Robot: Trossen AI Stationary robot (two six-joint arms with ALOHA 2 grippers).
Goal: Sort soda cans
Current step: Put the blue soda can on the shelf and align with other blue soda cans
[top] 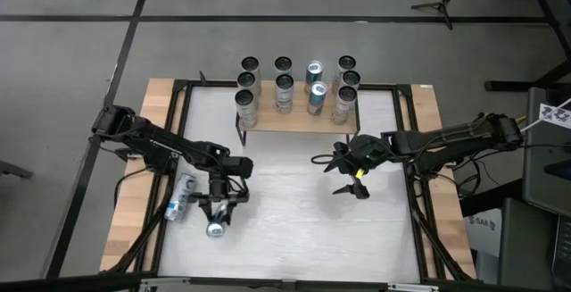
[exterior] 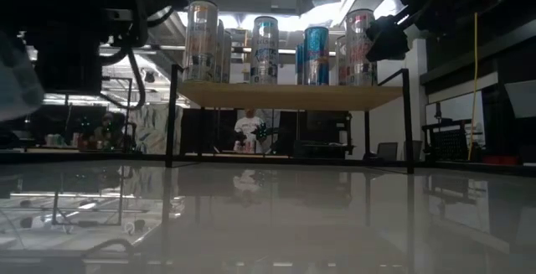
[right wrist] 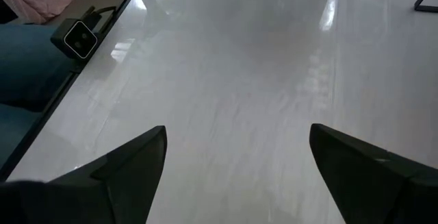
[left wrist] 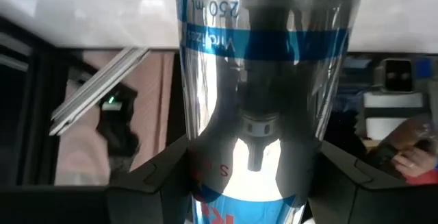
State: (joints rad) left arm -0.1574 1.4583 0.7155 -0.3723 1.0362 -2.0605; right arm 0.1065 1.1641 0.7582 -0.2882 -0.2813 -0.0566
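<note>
A slim silver aluminium can with a blue band (left wrist: 263, 80) is gripped between the fingers of the left pincer (top: 217, 210), low over the near left part of the white table (top: 294, 229). In the high view its round top (top: 216, 230) is seen at the pincer's near end. A second silver can with a blue label (top: 181, 196) lies on its side just left of that pincer, by the table's left frame. The remaining slim cans (top: 284, 91) stand upright in rows on a raised wooden shelf (top: 294, 120) at the far side. The right pincer (top: 348, 174) hangs with fingers spread wide and empty over the table's middle right. For the step to go well, the held can is best kept firmly clamped, carried clear of the lying can, lowered, and set upright on the near left part of the white table.
</note>
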